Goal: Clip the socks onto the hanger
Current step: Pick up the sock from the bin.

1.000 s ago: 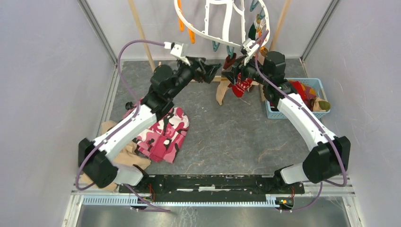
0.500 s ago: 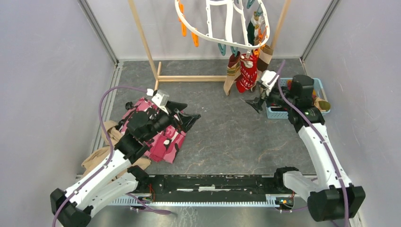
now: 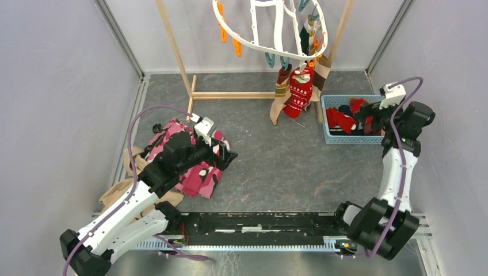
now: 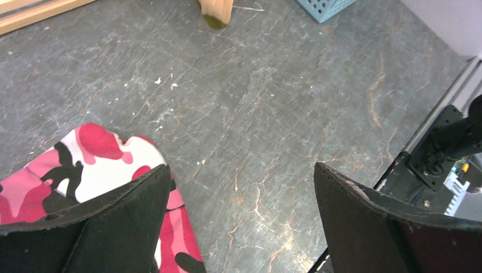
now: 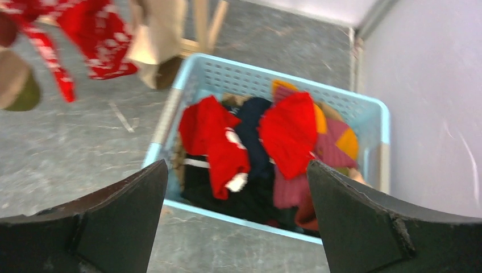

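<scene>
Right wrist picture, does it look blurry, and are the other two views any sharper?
Right wrist view: soft and smeared, hanging socks and basket edges blurred. Left wrist view: crisp, floor veins and camouflage cloth sharp. Top view: sharp, evenly lit, no glare.

Grey marbled floor [image 3: 276,167], pale walls [image 3: 52,86]

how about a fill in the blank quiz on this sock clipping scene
1. The right gripper hovers over a ____ basket of socks.
2. Both it and the left gripper have jaws ____.
3. The pink camouflage cloth lies on the robot's ____ side.
4. A red patterned sock hangs from the ____ hanger.
Missing: blue; open; left; white.
</scene>
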